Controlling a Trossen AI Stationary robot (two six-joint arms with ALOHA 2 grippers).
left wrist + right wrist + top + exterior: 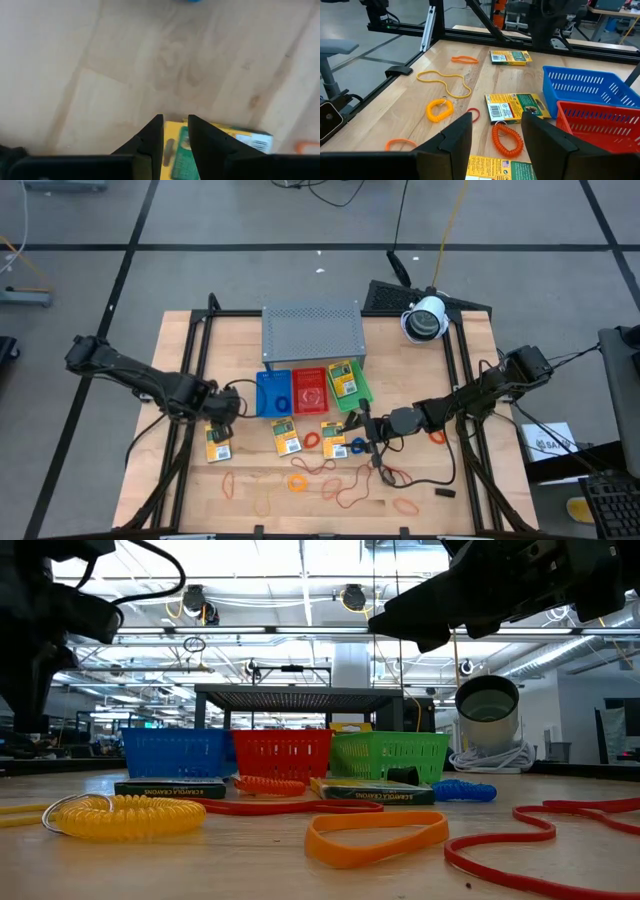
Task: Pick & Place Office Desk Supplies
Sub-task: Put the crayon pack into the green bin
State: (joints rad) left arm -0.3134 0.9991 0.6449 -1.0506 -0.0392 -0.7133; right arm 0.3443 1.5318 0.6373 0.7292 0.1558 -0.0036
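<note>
Yellow packet (pixel 227 142), perhaps half-hidden behind left pincer (pixel 175 131)

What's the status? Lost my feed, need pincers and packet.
Left pincer over crayon packet, not gripping yet. Right pincer open, hovering. Nothing in the way.
</note>
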